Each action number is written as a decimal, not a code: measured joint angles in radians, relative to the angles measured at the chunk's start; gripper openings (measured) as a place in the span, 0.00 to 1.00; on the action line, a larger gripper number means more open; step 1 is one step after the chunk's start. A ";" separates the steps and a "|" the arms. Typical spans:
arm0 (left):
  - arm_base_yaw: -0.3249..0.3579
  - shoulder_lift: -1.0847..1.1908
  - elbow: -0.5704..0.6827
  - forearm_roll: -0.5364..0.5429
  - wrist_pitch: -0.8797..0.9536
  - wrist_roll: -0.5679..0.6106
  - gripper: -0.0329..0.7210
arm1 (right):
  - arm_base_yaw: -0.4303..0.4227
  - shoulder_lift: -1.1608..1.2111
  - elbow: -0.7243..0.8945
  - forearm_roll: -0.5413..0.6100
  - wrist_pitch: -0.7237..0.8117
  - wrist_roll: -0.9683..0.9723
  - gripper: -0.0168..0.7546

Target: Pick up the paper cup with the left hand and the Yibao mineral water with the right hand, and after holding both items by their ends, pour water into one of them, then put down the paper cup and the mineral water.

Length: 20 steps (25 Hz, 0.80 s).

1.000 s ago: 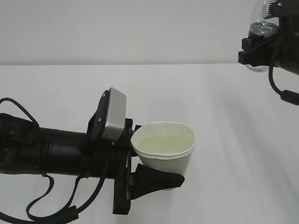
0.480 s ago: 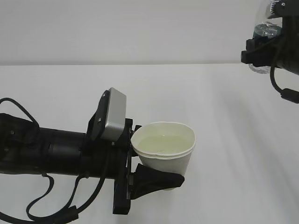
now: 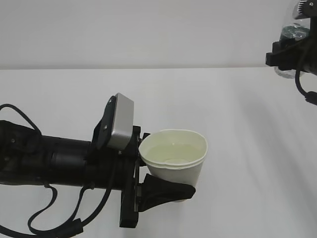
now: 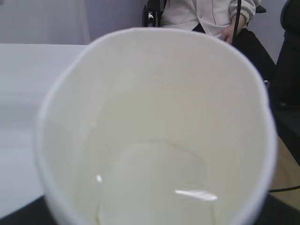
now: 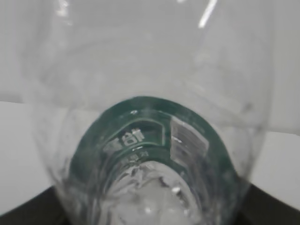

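A: Paper cup (image 3: 174, 159) sits upright in the left hand (image 3: 163, 191), low and near the middle of the exterior view, above the white table (image 3: 198, 99). Jaws pinch it near the base; one black finger (image 3: 168, 190) wraps across the front of the lower wall.

B: Contents?

A: Pale liquid inside, level well below the rim. Left wrist view looks at a slant into the cup (image 4: 154, 131); two small glints on the liquid surface. Rim slightly out of round.

B: Left arm position?

A: Lies roughly level, reaching in from the left edge. Grey plate (image 3: 120, 122) on top just behind the cup, black cables (image 3: 49, 218) looping beneath.

B: Bottle?

A: Water bottle (image 3: 292, 34) at the far upper right corner, high above the table and well apart from the cup. Right hand (image 3: 292, 57) is clamped on it, mostly cut off by the frame edge. Only a bit of clear plastic and green shows there.

B: Right wrist view?

A: Fills with the bottle (image 5: 150, 117) close up: clear ribbed plastic, green label band (image 5: 140, 136) curving around it. Print on the label too blurred to read. Jaws themselves barely show; dark corners at the bottom only.

B: Anything else?

A: A seated person in a light top (image 4: 206, 14) shows behind the cup in the left wrist view.
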 joint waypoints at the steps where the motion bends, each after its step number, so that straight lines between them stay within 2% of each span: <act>1: 0.000 0.000 0.000 0.000 0.000 0.000 0.60 | -0.005 0.000 0.000 0.000 0.000 0.000 0.57; 20: 0.000 0.000 0.000 0.000 0.000 0.000 0.60 | -0.022 0.000 0.000 0.007 0.051 -0.002 0.57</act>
